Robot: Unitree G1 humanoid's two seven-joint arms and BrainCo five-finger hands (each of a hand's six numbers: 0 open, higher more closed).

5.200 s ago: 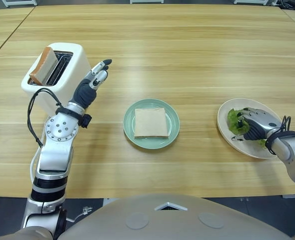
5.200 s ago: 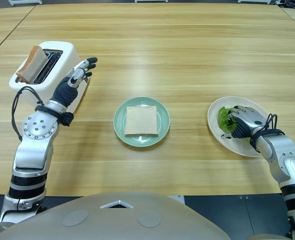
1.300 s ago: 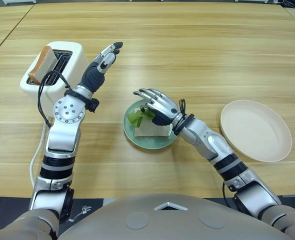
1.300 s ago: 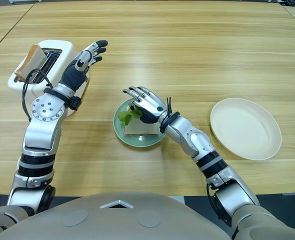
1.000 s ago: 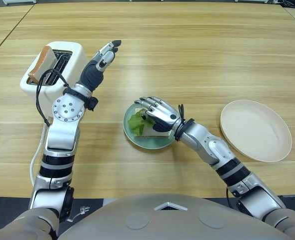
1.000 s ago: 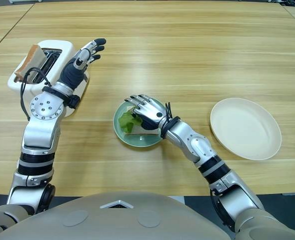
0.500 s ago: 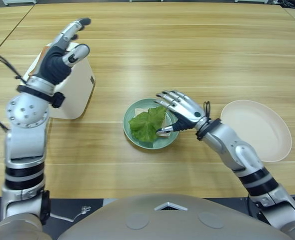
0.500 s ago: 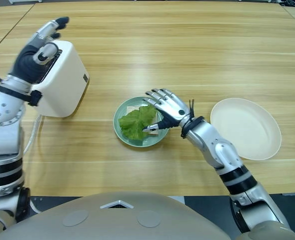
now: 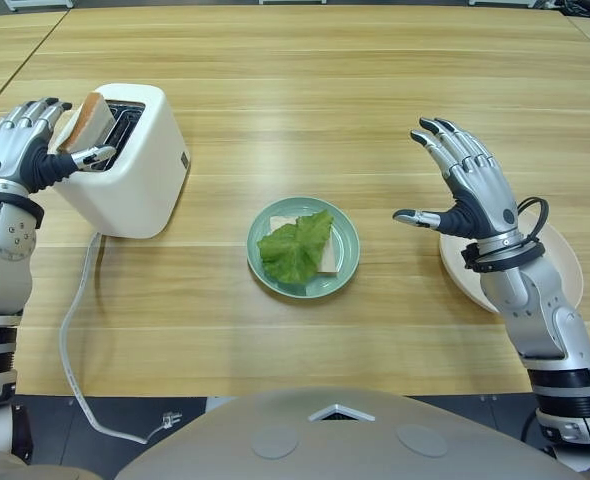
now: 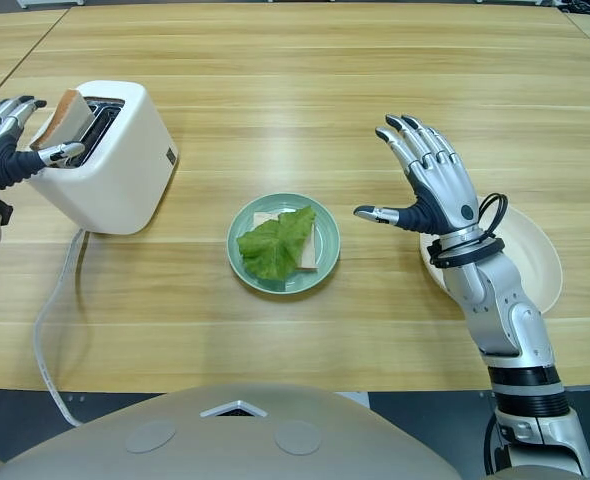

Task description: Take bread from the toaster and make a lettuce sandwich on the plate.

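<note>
The left hand's fingers (image 9: 27,108) are stretched out rather than curled, lying along the far left face of the toast slice (image 9: 87,118), while the thumb reaches across the near side at the slice's foot, by the slot. The slice sits between them; whether they press on it cannot be told. The left hand (image 9: 15,150) itself hovers at the toaster's left edge. The toast slice stands tilted in 1 of the 2 slots of the white toaster (image 9: 140,170), which sits at the left of the wooden table (image 9: 375,90), its white cable (image 9: 75,330) trailing toward the near edge.

The right hand's fingers (image 10: 425,150) are spread wide, thumb pointing left, holding nothing. The right hand (image 10: 440,195) is raised above the table, between the green plate (image 9: 349,252) and the beige plate (image 9: 567,262), its wrist covering part of the beige plate.

On the green plate, at the table's middle, a lettuce leaf (image 9: 293,248) lies over a flat bread slice (image 9: 327,260), whose right edge shows from under the leaf.
</note>
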